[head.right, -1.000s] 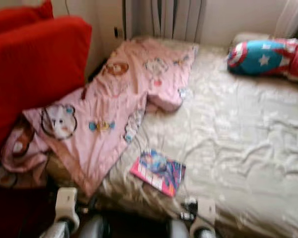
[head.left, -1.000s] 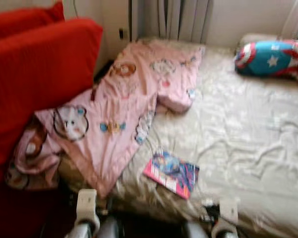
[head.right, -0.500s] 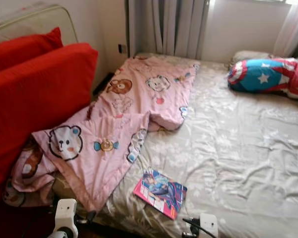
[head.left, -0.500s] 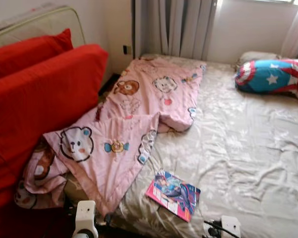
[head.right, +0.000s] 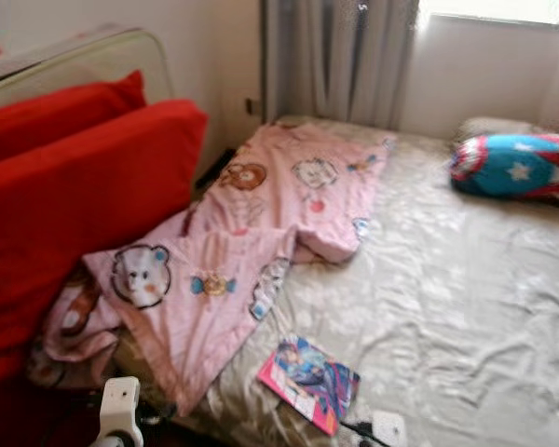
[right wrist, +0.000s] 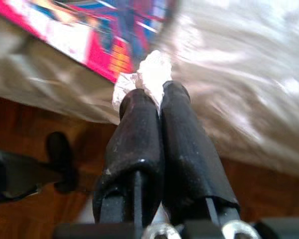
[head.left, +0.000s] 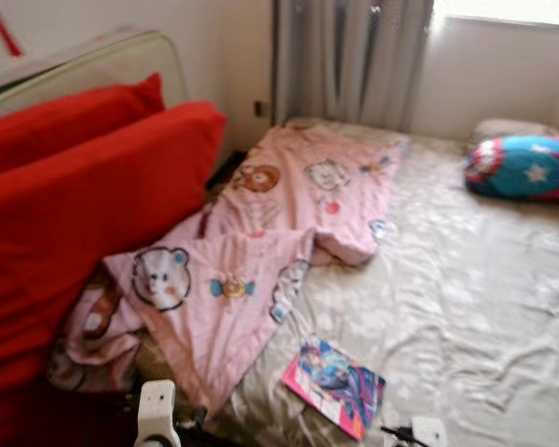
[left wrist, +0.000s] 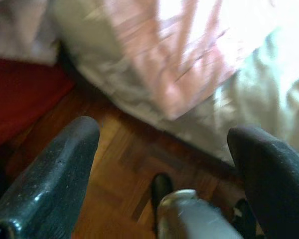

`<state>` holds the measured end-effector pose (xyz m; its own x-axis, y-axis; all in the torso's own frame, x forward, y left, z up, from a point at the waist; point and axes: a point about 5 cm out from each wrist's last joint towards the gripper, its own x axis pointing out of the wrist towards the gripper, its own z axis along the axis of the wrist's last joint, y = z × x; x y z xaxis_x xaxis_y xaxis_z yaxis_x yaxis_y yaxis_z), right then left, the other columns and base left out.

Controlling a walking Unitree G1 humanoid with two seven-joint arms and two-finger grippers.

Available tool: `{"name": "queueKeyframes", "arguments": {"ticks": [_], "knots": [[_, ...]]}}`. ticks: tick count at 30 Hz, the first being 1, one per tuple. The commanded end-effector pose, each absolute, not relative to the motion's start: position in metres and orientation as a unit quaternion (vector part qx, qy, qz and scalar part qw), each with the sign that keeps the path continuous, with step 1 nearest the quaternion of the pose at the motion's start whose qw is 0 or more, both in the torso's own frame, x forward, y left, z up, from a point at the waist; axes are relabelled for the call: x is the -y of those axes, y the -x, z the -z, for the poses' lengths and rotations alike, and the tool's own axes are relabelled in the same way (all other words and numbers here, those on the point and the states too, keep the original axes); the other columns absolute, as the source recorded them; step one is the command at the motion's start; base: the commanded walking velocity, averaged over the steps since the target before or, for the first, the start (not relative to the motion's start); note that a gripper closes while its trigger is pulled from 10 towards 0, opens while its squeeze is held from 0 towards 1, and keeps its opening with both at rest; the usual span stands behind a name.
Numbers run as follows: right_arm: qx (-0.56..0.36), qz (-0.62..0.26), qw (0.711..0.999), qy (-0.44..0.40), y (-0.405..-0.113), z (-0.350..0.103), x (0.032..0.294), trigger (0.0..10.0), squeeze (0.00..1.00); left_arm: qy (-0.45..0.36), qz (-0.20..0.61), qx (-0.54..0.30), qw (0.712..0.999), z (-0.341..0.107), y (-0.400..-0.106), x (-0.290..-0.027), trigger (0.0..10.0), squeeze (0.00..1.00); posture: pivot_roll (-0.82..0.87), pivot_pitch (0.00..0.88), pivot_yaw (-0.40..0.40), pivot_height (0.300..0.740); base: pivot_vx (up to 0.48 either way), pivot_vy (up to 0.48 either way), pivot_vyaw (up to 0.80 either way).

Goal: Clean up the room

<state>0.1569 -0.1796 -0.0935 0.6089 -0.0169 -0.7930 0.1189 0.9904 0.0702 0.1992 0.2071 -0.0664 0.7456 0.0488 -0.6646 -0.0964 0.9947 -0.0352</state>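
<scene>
We hold a crumpled white tissue (right wrist: 148, 74) pinched between the closed fingers of our right gripper (right wrist: 157, 107), low at the edge of the bed (head.left: 466, 279). Just beyond its fingertips lies a bright pink book (head.left: 334, 387) on the cream sheet. Our left gripper (left wrist: 164, 144) hangs spread apart above the wooden floor (left wrist: 124, 169), with a pink blanket (head.left: 261, 242) draping over the mattress edge ahead of it.

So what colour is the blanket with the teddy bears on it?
Pink blanket, with cartoon bears and animals on it; clearest in the left eye view.
</scene>
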Motion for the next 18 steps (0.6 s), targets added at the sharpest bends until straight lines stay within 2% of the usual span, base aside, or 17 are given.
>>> {"name": "queueKeyframes", "arguments": {"ticks": [1,7,11,18], "knots": [[-0.448,0.039,0.892,-0.053,-0.1534,0.0947,0.1836,10.0,0.00,0.035,-0.050,-0.371,0.927,0.0709,-0.1915,-0.2102,10.0,0.00,-0.08,0.000,0.007,0.718,0.000,0.000,0.79],[-0.457,0.046,0.887,-0.050,-0.1483,0.0965,0.1878,10.0,0.00,0.031,-0.050,-0.383,0.922,0.0736,-0.1860,-0.2125,10.0,0.00,-0.07,0.000,0.013,0.718,0.000,0.000,0.79],[-0.461,0.050,0.884,-0.055,-0.1464,0.0975,0.1867,10.0,0.00,0.030,-0.060,-0.385,0.920,0.0739,-0.1848,-0.2160,10.0,0.00,-0.07,0.000,0.016,0.718,0.000,0.000,0.54],[-0.455,0.053,0.887,-0.056,-0.1487,0.0963,0.1877,10.0,0.00,0.037,-0.064,-0.391,0.917,0.0744,-0.1856,-0.2153,10.0,0.00,-0.07,0.000,0.013,0.718,0.000,0.000,0.00]]}}
